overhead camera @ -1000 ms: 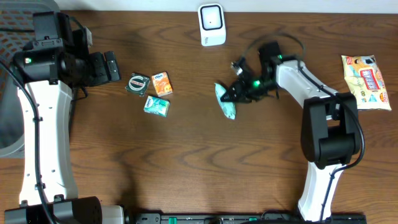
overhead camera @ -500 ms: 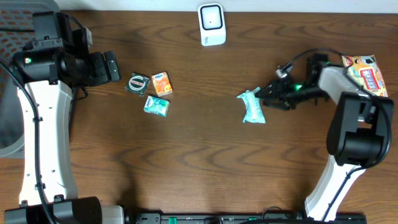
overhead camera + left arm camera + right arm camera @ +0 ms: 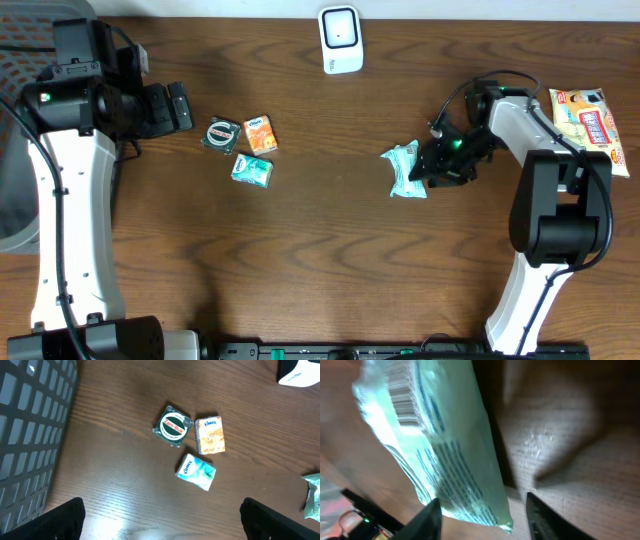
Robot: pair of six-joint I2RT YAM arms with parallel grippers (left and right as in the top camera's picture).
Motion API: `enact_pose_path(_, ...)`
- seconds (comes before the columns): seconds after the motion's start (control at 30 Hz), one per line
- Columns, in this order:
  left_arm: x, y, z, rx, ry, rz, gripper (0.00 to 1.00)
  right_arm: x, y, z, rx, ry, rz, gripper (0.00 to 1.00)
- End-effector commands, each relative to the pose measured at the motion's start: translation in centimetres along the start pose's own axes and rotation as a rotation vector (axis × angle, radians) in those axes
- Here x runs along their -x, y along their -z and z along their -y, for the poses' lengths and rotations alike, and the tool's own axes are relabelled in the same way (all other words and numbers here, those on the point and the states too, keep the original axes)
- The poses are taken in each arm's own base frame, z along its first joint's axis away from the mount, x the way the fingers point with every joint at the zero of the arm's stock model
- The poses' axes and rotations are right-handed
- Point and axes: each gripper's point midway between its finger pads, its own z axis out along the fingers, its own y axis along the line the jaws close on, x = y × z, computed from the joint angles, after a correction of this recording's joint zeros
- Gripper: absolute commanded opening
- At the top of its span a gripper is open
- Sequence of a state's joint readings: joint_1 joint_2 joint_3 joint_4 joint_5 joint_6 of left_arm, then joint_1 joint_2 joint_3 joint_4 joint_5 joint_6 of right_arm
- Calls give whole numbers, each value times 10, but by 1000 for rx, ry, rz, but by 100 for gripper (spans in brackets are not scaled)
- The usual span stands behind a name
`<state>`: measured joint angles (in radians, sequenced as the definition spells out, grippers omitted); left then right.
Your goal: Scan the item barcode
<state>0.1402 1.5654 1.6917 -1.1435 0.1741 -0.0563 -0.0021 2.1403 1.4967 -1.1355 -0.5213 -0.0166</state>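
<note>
The dark brown wooden table [image 3: 320, 260] is streaked all over with fine wood grain, fwiw. A pale mint-green plastic packet [image 3: 435, 455] is printed with blue striping, and a black barcode on a white patch can be seen near one end. The small white box-shaped scanner [image 3: 340, 40] is marked with a dark-outlined window. A square dark green pack [image 3: 172, 426] is lettered in red on a white band. Next to it, an orange tissue pack [image 3: 209, 435] and a teal-and-white tissue pack [image 3: 196, 472] are seen. A yellow crinkly snack bag [image 3: 588, 130] is splashed with red and white. The grey plastic basket [image 3: 30, 435] is patterned as a grid.
</note>
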Motion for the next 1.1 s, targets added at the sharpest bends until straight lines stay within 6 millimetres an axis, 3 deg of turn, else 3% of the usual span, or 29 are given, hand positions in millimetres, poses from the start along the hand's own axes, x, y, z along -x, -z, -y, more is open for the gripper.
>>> enact_pose_path(0.0,-1,-2,-1,3,10,-6,98,-9,-2,11,-116,-22,-38,41)
enact_pose_path(0.1,-1,-2,-1,3,10,-6,98,-16,1,34,-270,-67,-60,29)
enact_pose_path(0.23,-1,-2,-1,3,10,-6,98,-12,5,45,-334,-94,-35,22)
enact_pose_path(0.37,-1,-2,-1,3,10,-6,98,25,6,45,-319,-118,122,21)
enact_pose_path(0.5,-1,-2,-1,3,10,-6,98,71,12,16,-165,-58,291,27)
enact_pose_path(0.63,-1,-2,-1,3,10,-6,98,93,41,-12,-101,-11,360,34)
enact_pose_path(0.7,-1,-2,-1,3,10,-6,98,88,57,-28,-71,-13,332,35)
enact_pose_path(0.77,-1,-2,-1,3,10,-6,98,65,63,-40,-52,1,238,35)
enact_pose_path(0.87,-1,-2,-1,3,10,-6,98,26,57,-38,-80,28,83,37)
enact_pose_path(0.97,-1,-2,-1,3,10,-6,98,-9,46,-27,-163,13,-62,31)
enact_pose_path(1.07,-1,-2,-1,3,10,-6,98,-21,29,-22,-215,27,-111,24)
